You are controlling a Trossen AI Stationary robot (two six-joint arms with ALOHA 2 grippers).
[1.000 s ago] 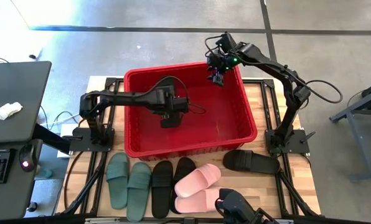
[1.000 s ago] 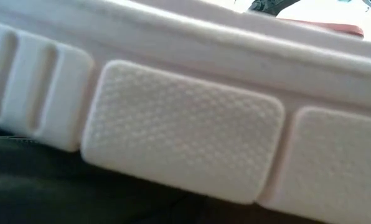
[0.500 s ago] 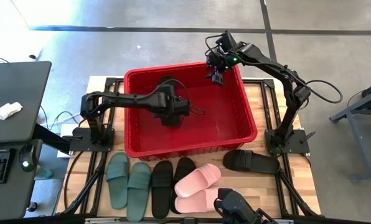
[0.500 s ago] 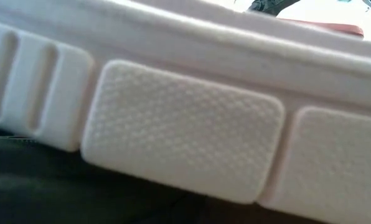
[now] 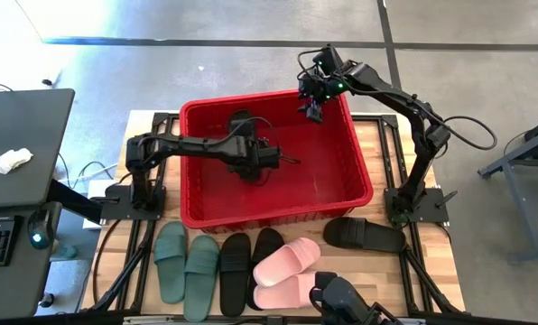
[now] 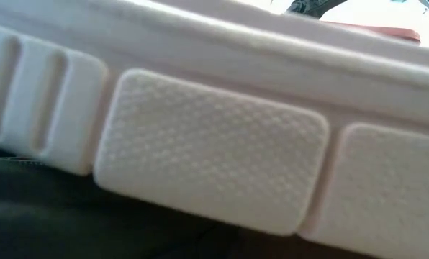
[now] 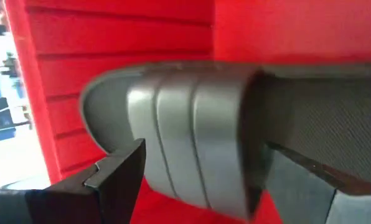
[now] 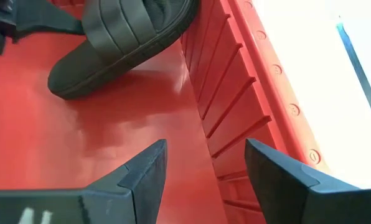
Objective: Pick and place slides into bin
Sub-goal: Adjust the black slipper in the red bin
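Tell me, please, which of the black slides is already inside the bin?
The black slide under the left gripper, lying on the floor of the red bin. The other three black ones remain on the table in front of it: a pair and a single.

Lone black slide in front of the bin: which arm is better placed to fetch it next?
Probably the right. The lone black slide lies near its base, and the right gripper is open and empty. The left gripper holds a black slide inside the bin.

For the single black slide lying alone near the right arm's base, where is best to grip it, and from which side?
Probably the wide strap of the lone black slide, from straight above. It lies flat and sole-down on the table, apart from the others, so the arched strap stands highest and a gripper can likely close across it.
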